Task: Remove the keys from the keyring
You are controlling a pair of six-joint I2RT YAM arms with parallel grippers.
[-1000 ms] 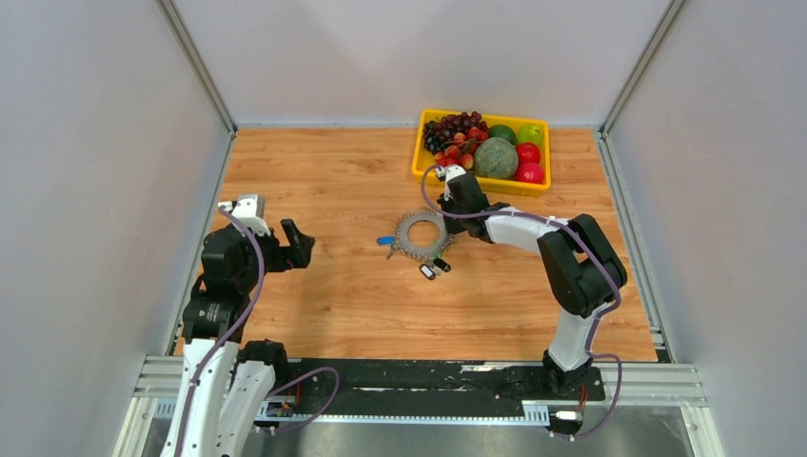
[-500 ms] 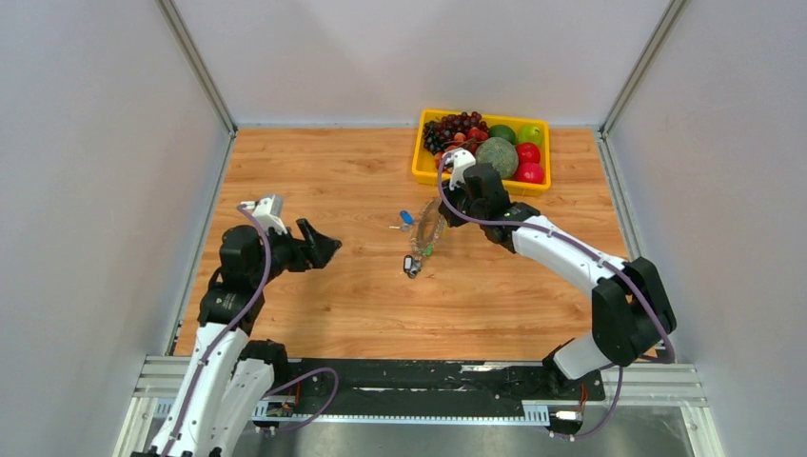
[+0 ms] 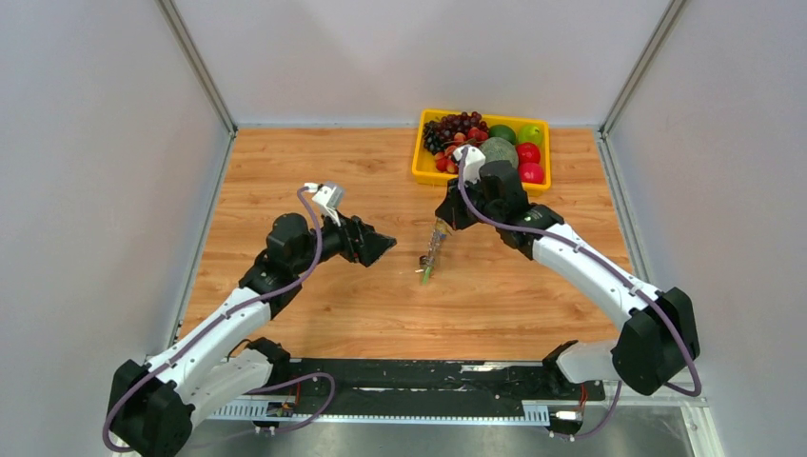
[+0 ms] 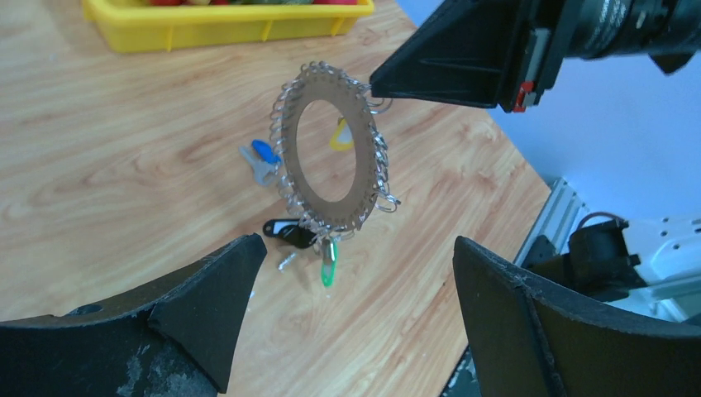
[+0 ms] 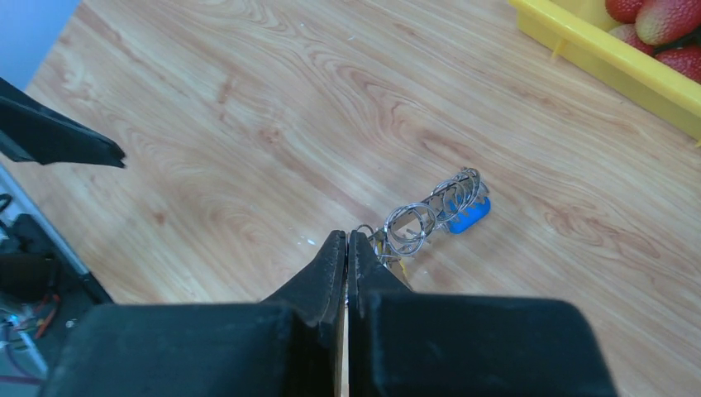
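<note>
The keyring [image 3: 436, 238] is a flat grey ring fringed with small loops. It hangs upright above the table, edge-on in the top view. My right gripper [image 3: 447, 221] is shut on its top rim. In the left wrist view the keyring [image 4: 324, 212] faces the camera, with a green tag [image 4: 328, 271], a black tag [image 4: 285, 231], a blue key [image 4: 264, 153] and a yellow tag [image 4: 340, 136] hanging from it. My left gripper [image 3: 385, 245] is open and empty, just left of the ring. The right wrist view shows the shut right gripper [image 5: 348, 240], loops [image 5: 430, 211] and a blue tag [image 5: 468, 217].
A yellow bin [image 3: 419, 162] of fruit stands at the back right, close behind the right gripper. It also shows in the left wrist view [image 4: 223, 33] and the right wrist view [image 5: 612, 62]. Grey walls enclose the wooden table [image 3: 314, 171] on three sides.
The right gripper lifted the keyring from flat on the table to hanging upright. The left arm reached right and forward, close to the ring.
</note>
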